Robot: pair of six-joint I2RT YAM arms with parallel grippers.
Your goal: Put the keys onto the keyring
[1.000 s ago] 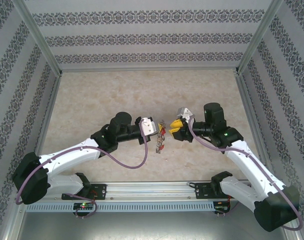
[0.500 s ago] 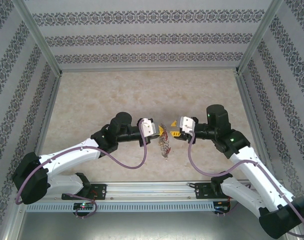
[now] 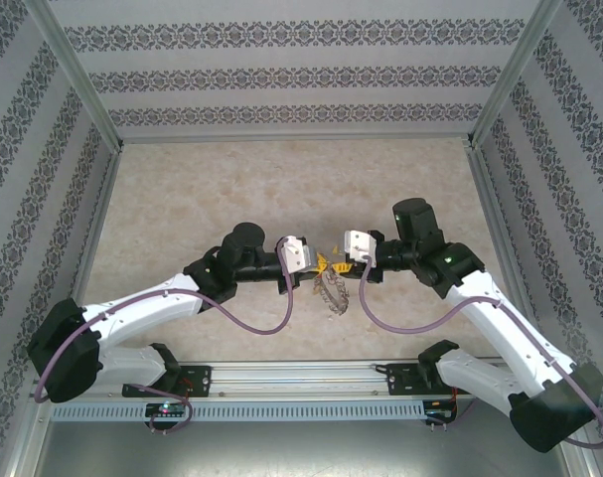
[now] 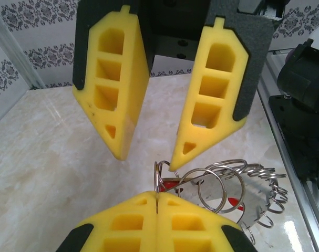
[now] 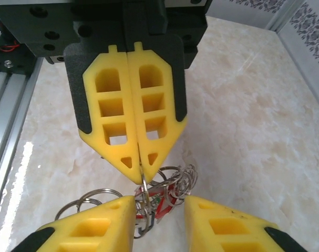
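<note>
**Progress check: some on, prob not finished**

The keyring (image 3: 331, 290) was held up roughly mid-table, between the two arms. It was a floppy wreath of grey wire loops sagging toward the near edge. Couldn't tell if its low end touched the table (image 3: 202, 189).

In the wrist cams a couple of keys (image 4: 170, 184) w/ red tags sat in among the loops, so imo at least some were on already. Other tag colours I couldn't make out.

The left fingers (image 4: 127, 220) were closed all the way, tips pinching one thin loop (image 4: 157, 181) at the ring's edge. The right fingers (image 4: 117, 100) were partly apart, tips straddling that same loop right at the pinch. They weren't clamped on anything afaict, tho one pad seemed to brush the wire.

My guess was somewhere past halfway. One arm was steadying the ring and the other was lined up to work smth onto or round that loop. Which key, if any, was left to thread I couldn't tell, too small and tangled.

Labels etc: no readable writing on the tags, wire or yellow pads.
</note>
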